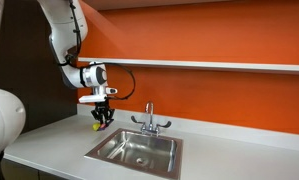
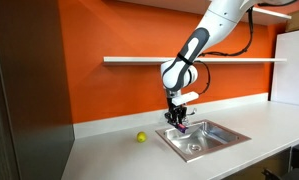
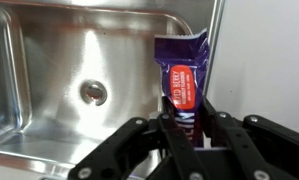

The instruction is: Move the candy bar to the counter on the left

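The gripper (image 1: 105, 122) is pointing down and clamping its fingers (image 3: 227, 140) on the near end of the candy bar (image 3: 184, 75), holding it in the air over the left rim of the sink (image 1: 139, 152). An orange wall (image 1: 209, 35) is rising behind everything, with a long shelf (image 1: 219, 66) running across it. The pale counter (image 1: 239, 150) is stretching around the sink on all sides. A faucet (image 1: 149, 121) is standing at the sink's far rim, just right of the gripper in an exterior view. A small yellow-green ball (image 2: 141, 138) is lying on the counter left of the sink, near the gripper. In the wrist view the drain (image 3: 92, 93) is showing in the basin floor, left of the bar. The bar's long axis is running straight out from the fingers, along their line, so it is held roughly upright. Its crimped free end is pointing away from the gripper. Its wrapper is showing red and purple, with 'BERRY' readable on the red patch.
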Controlling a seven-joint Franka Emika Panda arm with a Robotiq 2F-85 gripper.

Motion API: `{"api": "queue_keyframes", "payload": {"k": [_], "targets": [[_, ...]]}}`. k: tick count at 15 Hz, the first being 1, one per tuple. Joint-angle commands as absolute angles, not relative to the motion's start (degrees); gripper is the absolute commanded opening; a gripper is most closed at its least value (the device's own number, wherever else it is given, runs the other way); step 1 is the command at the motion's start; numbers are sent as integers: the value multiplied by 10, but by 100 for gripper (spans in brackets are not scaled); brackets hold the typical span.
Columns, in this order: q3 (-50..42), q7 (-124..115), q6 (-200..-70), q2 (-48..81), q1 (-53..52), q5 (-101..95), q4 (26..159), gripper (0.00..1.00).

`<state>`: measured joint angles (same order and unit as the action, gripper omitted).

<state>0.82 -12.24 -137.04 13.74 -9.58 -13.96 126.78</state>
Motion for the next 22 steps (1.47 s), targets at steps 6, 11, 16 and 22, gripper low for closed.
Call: {"api": "queue_keyframes", "payload": {"k": [6, 11, 16, 22], "targets": [[49, -43, -1406, 184, -113, -152, 1247, 7], [56, -29, -1439, 217, -122, -143, 1243, 7], [58, -25, -1459, 245, -131, -141, 1240, 7], [57, -19, -1455, 269, -139, -141, 1230, 7]]}}
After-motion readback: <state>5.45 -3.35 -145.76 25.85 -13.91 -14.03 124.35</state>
